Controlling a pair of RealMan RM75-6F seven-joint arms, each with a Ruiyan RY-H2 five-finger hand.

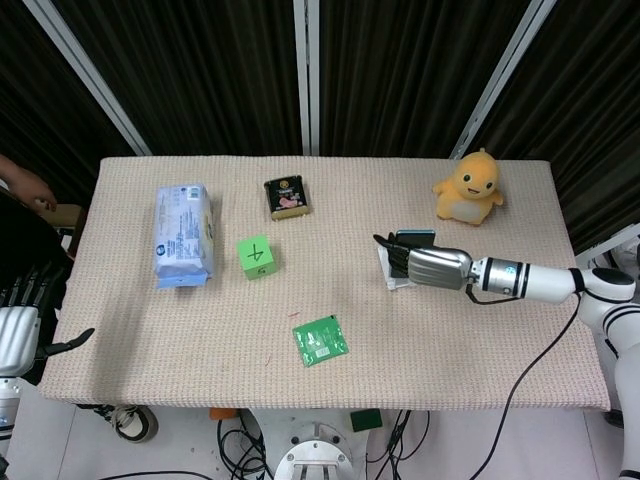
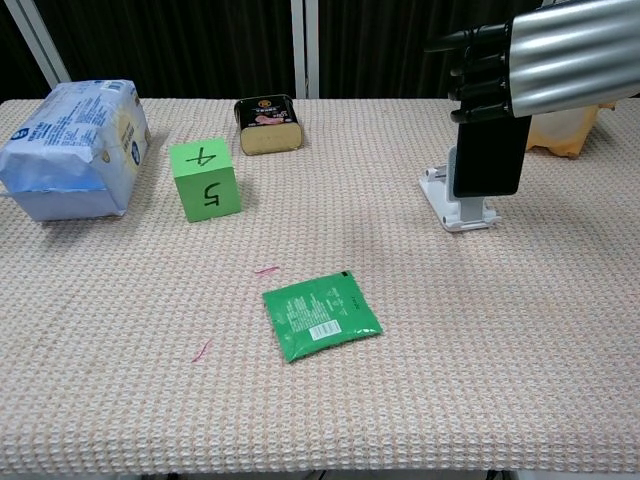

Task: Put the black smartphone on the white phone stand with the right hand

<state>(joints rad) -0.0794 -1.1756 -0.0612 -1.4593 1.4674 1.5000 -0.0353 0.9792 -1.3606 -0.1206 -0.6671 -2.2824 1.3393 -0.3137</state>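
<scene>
A: Where's the phone?

B: The flat black rectangular smartphone (image 2: pixel 486 156) is upright in the silver-and-black right hand (image 1: pixel 432 266), held directly in front of the small white plastic phone stand (image 2: pixel 460 208). In the chest view its lower edge overlaps the stand's back plate. I can't tell whether it is seated on the lip.

A: Fingers?

B: The dark fingers (image 2: pixel 478 78) are wrapped over the phone's top, grasping it. The left hand (image 1: pixel 22 325) hangs off the table's 9 o'clock edge with its fingers apart, holding nothing.

A: Stand location?

B: About 3 o'clock from table centre on the beige woven tablecloth (image 1: pixel 200 330). The yellow plush duck-like toy (image 1: pixel 468 189) sits near it, towards 1 o'clock.

A: Other clutter?

B: A green cube with black numerals (image 2: pixel 204 179) is at roughly 10 o'clock, and a blue-and-white soft plastic pack (image 1: pixel 183 233) at 9. A dark rectangular tin with a pictured lid (image 1: pixel 287 196) is at 12, and a flat green foil sachet (image 2: pixel 321 314) lies near centre towards 6. All of these are well apart from the stand.
</scene>
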